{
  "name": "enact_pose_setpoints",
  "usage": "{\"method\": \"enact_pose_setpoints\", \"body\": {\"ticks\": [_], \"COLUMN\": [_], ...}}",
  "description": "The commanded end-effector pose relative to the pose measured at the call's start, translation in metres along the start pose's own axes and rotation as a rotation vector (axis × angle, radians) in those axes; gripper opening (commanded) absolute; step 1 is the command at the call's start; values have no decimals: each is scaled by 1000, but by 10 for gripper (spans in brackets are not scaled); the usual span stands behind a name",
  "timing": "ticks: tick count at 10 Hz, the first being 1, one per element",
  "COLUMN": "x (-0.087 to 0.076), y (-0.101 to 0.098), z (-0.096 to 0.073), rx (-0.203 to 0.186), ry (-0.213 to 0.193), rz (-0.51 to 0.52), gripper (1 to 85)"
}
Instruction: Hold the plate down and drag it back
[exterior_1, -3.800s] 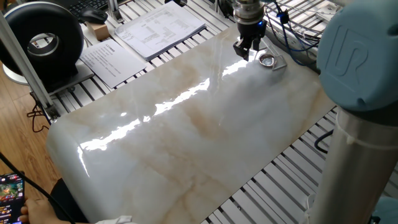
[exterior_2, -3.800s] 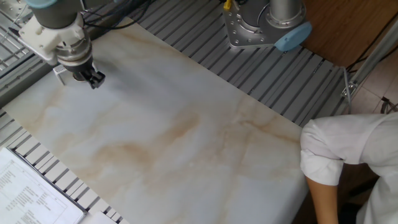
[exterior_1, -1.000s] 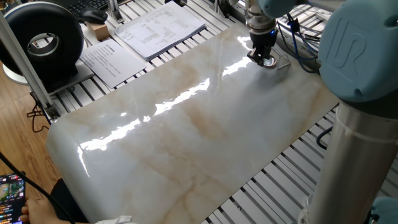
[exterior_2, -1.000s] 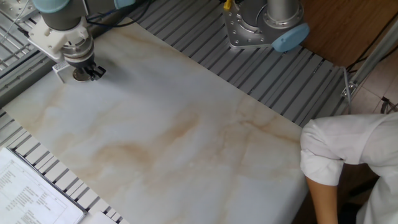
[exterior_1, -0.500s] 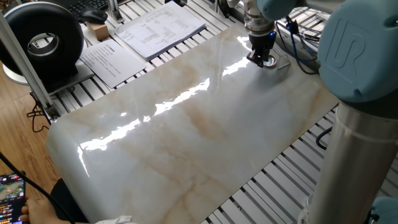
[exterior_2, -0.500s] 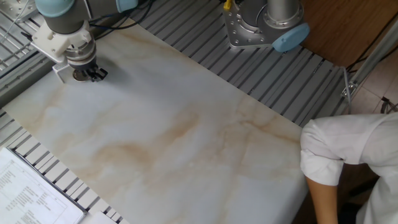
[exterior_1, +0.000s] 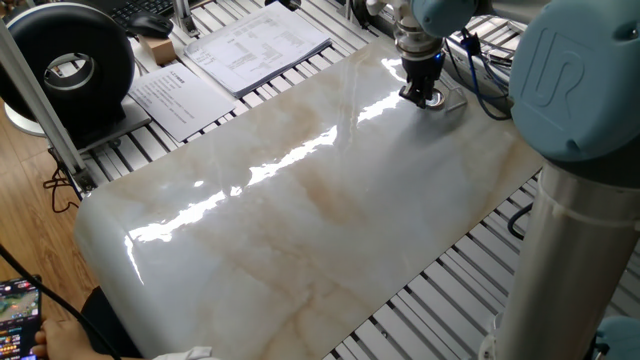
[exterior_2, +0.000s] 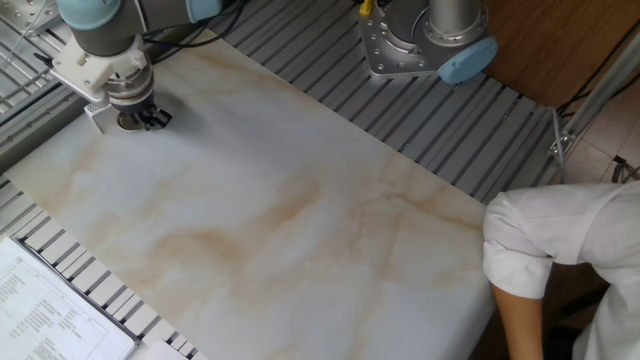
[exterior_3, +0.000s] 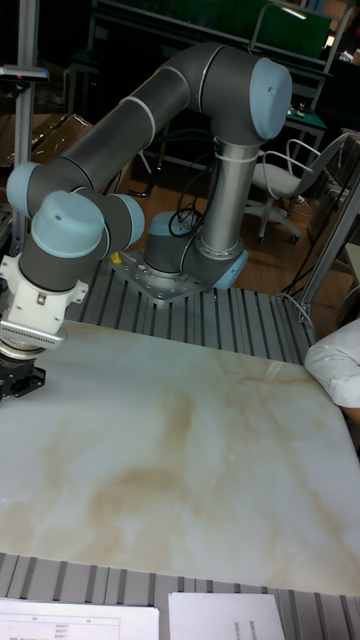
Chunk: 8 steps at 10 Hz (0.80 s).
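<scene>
Bright, even light from overhead in both fixed views; long white streaks of glare across the large glossy marble slab (exterior_1: 300, 200), strongest toward its far end; softer, matte-looking on that slab (exterior_2: 280, 210) from the opposite side; dim, dark background behind it in the tall view (exterior_3: 180, 440); sharp enough throughout, faint shadows only.

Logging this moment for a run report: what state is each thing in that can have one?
End effector: lowered onto the plate, jaws look nearly closed.
Plate: flat on the marble slab, mostly hidden under the end effector.
Clear plastic stand: resting on the slab beside the plate.
Papers: lying flat off the slab.
</scene>
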<state>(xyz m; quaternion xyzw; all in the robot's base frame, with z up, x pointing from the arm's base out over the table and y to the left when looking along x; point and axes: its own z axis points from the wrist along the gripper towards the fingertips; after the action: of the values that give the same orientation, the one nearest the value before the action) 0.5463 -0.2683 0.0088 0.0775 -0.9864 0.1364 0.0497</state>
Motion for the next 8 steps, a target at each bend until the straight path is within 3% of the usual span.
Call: {"method": "enact_pose_setpoints", "body": {"ticks": [1,4,8], "x": [-4,-5,-5], "y": [5,5,4], "z": [-1,-4,-4], "rx": [-22,-15,-16], "ry": [-15,-12,-14], "rz": [-1,4,-1], "gripper": [263,130,113]}}
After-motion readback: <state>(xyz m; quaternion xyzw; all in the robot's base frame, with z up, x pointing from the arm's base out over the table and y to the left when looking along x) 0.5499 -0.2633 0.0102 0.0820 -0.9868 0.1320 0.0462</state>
